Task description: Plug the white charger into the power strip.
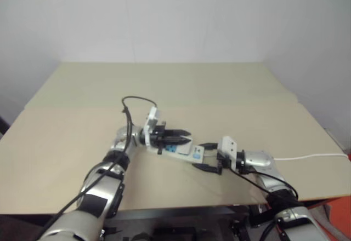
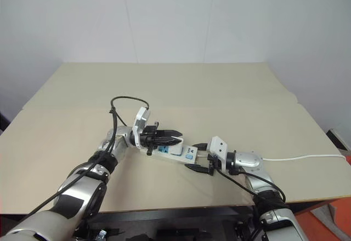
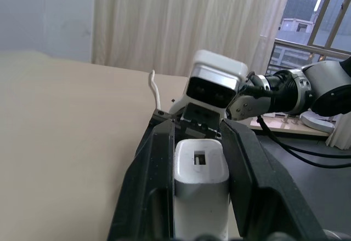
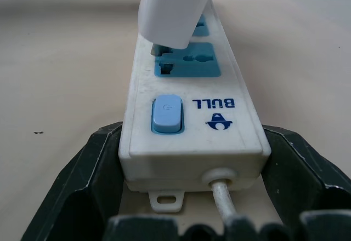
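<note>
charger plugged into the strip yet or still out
Not fully in. In the right wrist view the white charger leans tilted over a blue socket of the power strip, its lower edge just at the socket face; prongs hidden.

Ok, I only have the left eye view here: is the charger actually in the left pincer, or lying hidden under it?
Observer: Held. The left wrist view shows the white charger clamped between the fingers of the left pincer, its port end facing the camera.
Operator: Which socket is it at?
Observer: In the right wrist view its lower end is at the socket next to the switch, tilted and not seated.
Operator: And the strip itself?
Observer: The right pincer straddles the power strip at its cord end, apparently with a finger against each side.
</note>
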Robot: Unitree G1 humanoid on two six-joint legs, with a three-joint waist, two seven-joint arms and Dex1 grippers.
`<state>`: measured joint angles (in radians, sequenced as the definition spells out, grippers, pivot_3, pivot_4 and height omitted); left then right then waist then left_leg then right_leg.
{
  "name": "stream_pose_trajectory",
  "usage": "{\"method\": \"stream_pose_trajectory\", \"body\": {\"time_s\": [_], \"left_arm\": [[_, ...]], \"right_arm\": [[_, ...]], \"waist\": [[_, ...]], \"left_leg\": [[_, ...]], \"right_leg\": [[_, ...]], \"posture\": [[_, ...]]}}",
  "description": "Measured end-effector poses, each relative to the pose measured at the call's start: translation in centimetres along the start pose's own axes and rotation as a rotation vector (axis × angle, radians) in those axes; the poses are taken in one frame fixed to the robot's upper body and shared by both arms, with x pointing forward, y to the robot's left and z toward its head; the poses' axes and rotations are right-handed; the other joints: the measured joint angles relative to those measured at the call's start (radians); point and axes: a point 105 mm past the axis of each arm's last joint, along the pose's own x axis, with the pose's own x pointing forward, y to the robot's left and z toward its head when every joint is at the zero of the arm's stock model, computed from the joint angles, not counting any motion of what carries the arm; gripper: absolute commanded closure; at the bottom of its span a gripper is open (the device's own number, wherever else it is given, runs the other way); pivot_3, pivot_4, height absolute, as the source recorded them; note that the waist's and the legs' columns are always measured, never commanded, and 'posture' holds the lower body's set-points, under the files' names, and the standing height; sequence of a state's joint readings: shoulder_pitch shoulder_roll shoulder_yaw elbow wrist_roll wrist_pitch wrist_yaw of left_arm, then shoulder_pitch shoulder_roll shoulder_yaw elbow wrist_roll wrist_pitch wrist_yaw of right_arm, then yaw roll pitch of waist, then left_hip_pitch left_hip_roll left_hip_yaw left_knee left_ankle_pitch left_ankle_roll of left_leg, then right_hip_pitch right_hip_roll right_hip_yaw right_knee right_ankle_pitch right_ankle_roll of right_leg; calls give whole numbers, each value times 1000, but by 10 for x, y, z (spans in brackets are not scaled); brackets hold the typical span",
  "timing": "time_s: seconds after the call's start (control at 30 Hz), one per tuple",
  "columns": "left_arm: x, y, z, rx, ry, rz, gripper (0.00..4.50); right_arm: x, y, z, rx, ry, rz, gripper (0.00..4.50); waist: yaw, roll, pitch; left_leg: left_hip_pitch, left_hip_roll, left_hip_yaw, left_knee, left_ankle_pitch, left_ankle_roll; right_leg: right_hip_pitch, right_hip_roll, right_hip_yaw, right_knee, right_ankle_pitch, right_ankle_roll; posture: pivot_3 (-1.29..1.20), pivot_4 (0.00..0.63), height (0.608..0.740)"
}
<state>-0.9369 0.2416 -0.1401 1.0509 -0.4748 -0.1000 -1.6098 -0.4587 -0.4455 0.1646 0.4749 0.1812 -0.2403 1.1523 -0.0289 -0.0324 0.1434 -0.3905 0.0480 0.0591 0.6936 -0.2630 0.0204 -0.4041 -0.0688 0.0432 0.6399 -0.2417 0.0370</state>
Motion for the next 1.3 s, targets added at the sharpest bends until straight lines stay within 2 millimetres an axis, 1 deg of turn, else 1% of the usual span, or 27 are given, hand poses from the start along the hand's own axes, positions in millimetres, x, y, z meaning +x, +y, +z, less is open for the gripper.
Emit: {"method": "stream_pose_trajectory", "body": {"time_s": [0.73, 1.0, 1.3], "left_arm": [[6, 4, -3, 30, 16, 8, 3522], [5, 5, -4, 25, 14, 17, 3522], [3, 4, -5, 62, 44, 10, 3522]], "right_arm": [[0, 1, 0, 1, 2, -7, 1051], [1, 2, 1, 4, 3, -8, 1051], [1, 2, 1, 7, 3, -8, 1051]], "waist": [[-2, 0, 0], [-2, 0, 0], [-3, 0, 0]], "left_leg": [[0, 0, 0, 0, -1, 1], [0, 0, 0, 0, -1, 1], [0, 0, 0, 0, -1, 1]], "right_leg": [[0, 0, 0, -1, 0, 0], [0, 0, 0, -1, 0, 0], [0, 0, 0, -1, 0, 0]], "posture": [[0, 150, 740], [0, 150, 740], [0, 150, 740]]}}
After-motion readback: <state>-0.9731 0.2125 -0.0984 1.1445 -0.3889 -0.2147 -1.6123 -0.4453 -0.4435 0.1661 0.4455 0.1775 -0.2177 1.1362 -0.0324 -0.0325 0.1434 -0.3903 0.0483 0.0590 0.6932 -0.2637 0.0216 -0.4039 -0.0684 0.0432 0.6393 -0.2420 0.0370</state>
